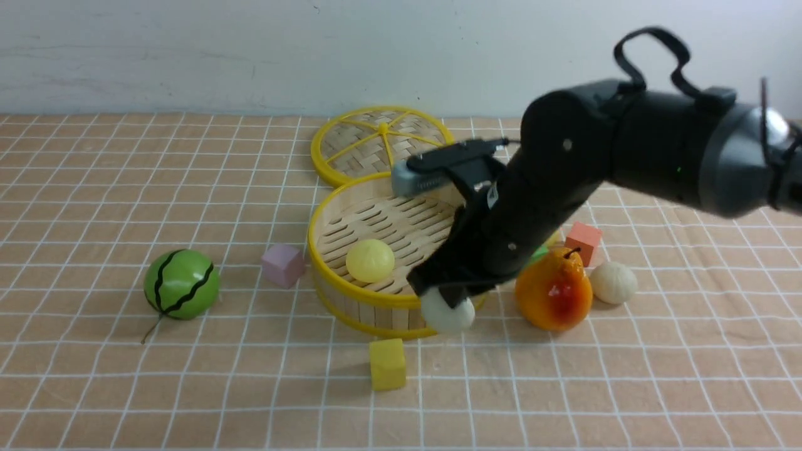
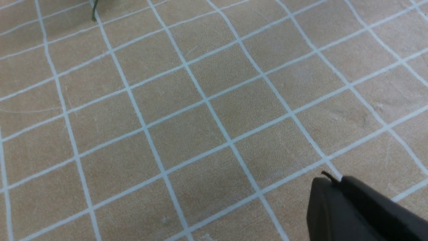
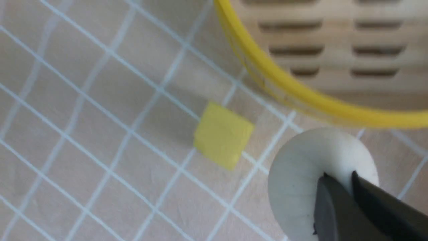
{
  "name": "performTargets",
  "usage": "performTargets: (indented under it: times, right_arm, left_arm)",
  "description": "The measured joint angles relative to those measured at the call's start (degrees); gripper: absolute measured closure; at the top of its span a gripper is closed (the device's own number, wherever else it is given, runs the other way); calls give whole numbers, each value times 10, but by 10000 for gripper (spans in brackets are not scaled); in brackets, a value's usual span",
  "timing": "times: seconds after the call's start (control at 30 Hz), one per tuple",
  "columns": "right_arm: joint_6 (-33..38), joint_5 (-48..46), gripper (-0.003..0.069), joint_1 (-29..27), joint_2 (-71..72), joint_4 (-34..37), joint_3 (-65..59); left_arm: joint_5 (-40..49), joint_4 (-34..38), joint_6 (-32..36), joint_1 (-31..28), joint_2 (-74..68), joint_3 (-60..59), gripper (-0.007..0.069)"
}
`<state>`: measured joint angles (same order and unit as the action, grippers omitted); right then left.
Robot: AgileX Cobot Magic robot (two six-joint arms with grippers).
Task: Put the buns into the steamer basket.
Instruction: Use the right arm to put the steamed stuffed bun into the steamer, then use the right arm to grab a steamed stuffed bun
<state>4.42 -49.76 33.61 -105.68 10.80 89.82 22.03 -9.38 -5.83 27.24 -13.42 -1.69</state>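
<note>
While one yellow bun [image 1: 370, 260] already lay in the steamer basket [image 1: 351, 305], the right tool [image 1: 447, 299] gripped an off-white bun [image 1: 452, 317] just outside its near rim, likely needing a lift over the wall before release.

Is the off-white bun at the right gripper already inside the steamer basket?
No, the right wrist view shows the off-white bun outside the yellow rim of the steamer basket, on the side of the yellow cube.
</note>
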Motion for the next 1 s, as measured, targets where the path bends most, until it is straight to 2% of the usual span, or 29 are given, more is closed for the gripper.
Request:
performTargets:
  times: [0.27,0.37,0.43,0.5,0.57,0.63,0.67,0.77,0.87,1.0]
  right_arm:
    - [-1,81,643,-35,-78,2,74]
    - [-23,100,628,-48,-119,4,79]
    - [-44,108,591,-59,-148,6,80]
    - [-53,109,531,-63,-156,7,80]
    - [-55,109,417,-63,-154,9,85]
    - [-55,106,362,-62,-149,10,89]
    - [-55,94,286,-62,-139,11,96]
    - [-56,35,134,-64,-88,-9,110]
    - [-56,-43,67,-78,-45,-66,115]
    - [-72,-145,59,-127,-25,-136,96]
  left_arm:
    - [0,0,0,0,0,0,589]
    - [0,0,0,0,0,0,589]
    - [0,0,0,0,0,0,589]
    - [0,0,0,0,0,0,589]
    - [0,0,0,0,0,0,589]
    - [0,0,0,0,0,0,589]
    - [0,0,0,0,0,0,589]
    - [0,0,0,0,0,0,586]
    - [0,0,0,0,0,0,585]
    - [0,0,0,0,0,0,577]
